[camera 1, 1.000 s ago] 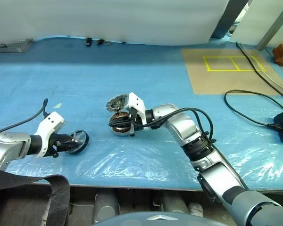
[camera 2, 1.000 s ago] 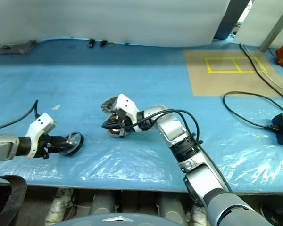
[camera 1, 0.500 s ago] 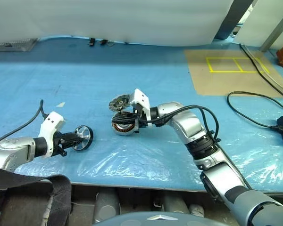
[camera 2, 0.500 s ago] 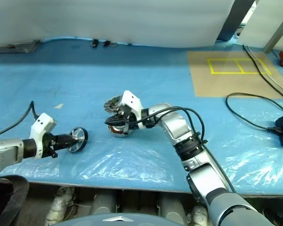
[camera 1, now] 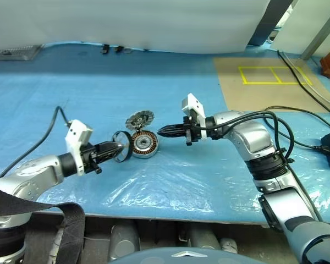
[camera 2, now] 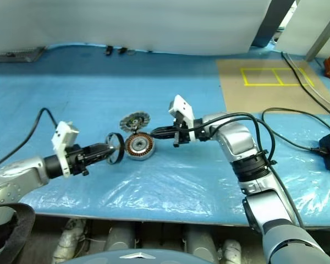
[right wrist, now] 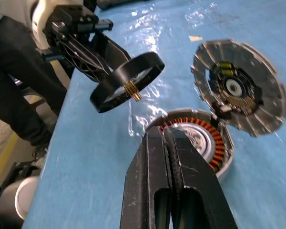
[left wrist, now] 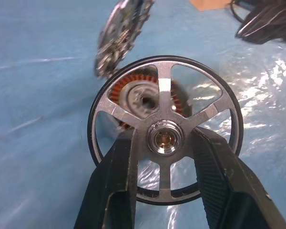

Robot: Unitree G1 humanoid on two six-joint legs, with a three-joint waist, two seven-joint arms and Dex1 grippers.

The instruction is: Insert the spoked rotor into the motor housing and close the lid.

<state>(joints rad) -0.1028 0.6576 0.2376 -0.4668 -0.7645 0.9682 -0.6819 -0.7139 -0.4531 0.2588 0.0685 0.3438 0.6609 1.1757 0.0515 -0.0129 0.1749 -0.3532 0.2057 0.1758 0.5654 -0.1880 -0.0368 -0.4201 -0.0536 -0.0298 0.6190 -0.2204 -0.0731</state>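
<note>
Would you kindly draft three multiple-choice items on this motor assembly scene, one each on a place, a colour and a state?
1. Where is the lid?
A. Beside the motor housing, on the blue sheet
B. Closed on the housing
C. In the right gripper

2. What colour are the housing's windings?
A. Green
B. Copper
C. White

3. How is the spoked rotor placed?
A. Flat on the sheet
B. Seated in the housing
C. Held by the left gripper

Answers:
1 A: the lid stands next to the housing, which is open.
2 B: an orange-copper ring surrounds the pale centre.
3 C: the left wrist view shows the black fingers clamping the rotor's hub.
</note>
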